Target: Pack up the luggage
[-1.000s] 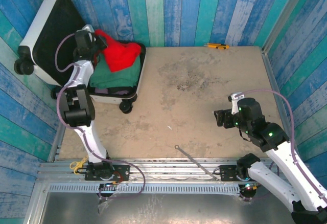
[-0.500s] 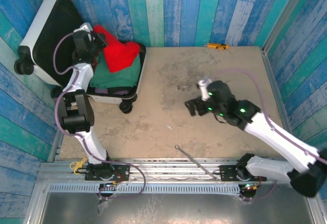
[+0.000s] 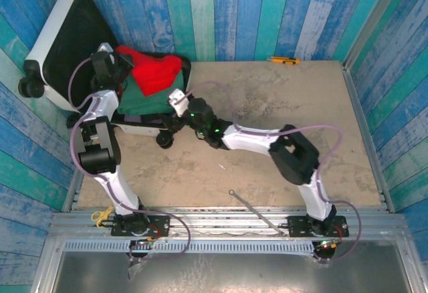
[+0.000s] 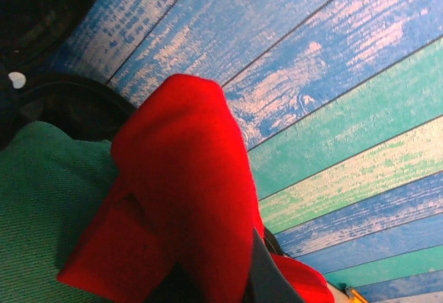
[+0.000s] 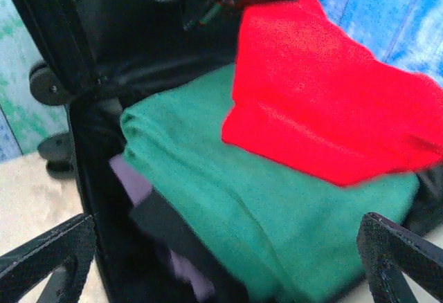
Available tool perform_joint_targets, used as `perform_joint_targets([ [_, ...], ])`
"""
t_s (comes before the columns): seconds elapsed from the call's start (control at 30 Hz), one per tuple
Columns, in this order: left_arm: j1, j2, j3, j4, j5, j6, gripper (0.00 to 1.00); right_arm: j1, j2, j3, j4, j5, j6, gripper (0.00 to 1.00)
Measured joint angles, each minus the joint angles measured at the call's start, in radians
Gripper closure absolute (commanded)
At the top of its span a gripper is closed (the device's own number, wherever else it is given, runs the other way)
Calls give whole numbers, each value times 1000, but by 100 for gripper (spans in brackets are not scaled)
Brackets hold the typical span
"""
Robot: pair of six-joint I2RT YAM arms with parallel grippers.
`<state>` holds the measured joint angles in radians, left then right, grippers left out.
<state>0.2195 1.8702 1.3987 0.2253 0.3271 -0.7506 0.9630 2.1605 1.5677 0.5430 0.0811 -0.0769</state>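
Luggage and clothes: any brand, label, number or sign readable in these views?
No readable text anywhere.
The luggage, red garment and green garment: no lettering visible.
Yellow item by the far wall: too small to read.

We are holding our right gripper wide open at a suitcase, a red garment lying on a green garment.

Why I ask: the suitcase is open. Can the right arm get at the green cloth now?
Probably yes: the open right gripper hovers just before the green cloth, nothing between.
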Motion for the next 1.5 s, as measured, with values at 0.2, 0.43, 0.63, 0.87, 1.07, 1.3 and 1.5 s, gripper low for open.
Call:
perform_joint_targets([
  [0.2,10,0,-29,55,26,-52,100,8,309,487,-43,7,-13,0],
  [0.43,11,0,-54,68,42,-80,100,7,581,960,-175,40,-46,0],
  [0.63,14,0,-60,75,53,-94,100,-2,648,1026,-305,96,-27,0],
  [0.87,16,0,-91,104,63,-119,100,-29,650,1026,-446,104,60,1],
  [1.07,18,-7,-127,111,72,-126,100,-40,691,1069,-446,94,101,11],
  [1.3,21,-17,-131,107,72,-124,100,-41,729,1101,-388,93,110,30],
  [1.5,21,-17,-131,95,72,-117,100,-41,705,1014,-297,91,103,41],
])
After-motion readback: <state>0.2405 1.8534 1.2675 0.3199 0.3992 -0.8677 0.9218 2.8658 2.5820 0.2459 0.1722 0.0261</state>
